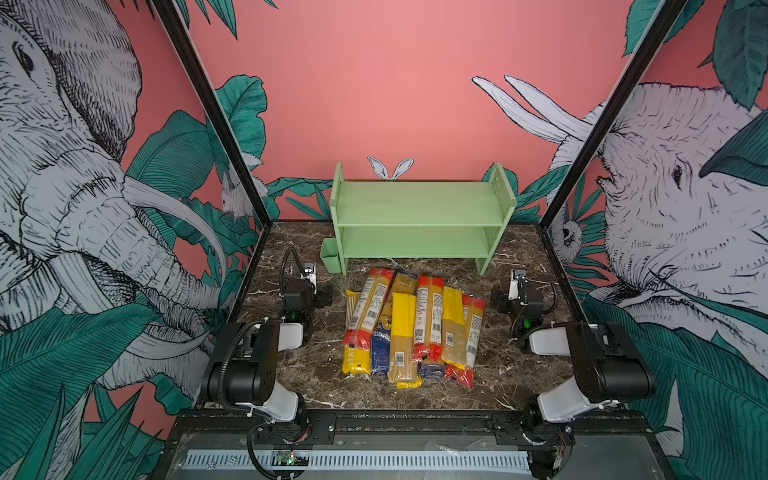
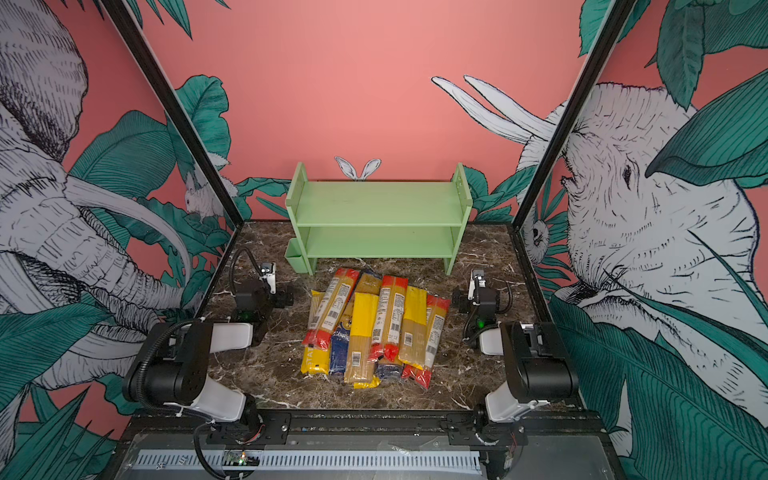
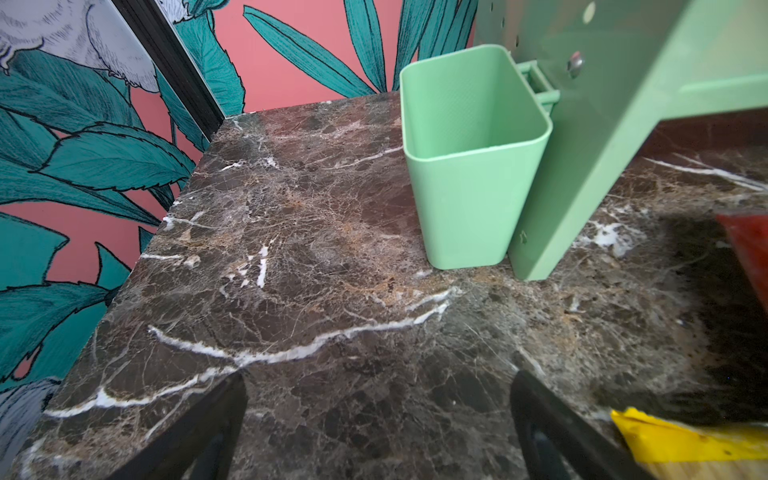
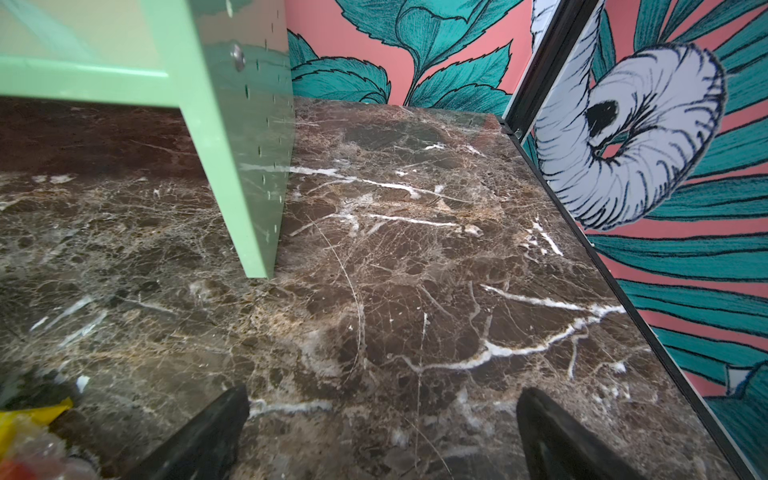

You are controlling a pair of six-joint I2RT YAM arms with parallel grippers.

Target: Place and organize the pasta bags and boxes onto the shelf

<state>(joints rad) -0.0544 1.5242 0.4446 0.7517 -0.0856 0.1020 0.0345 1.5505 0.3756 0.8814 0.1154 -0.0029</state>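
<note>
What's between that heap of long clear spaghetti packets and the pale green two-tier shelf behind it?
Only a narrow strip of bare dark marble tabletop. The heap of spaghetti packets stops short of the pale green shelf, as both top views show.

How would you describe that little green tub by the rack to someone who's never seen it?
Find the pale green two-tier shelf at the back of the dark marble table. Low on its outer side panel, left in both top views, is hooked a small pale green plastic cup. Unlike the flat spaghetti packets nearby, it is open-topped and empty.
</note>
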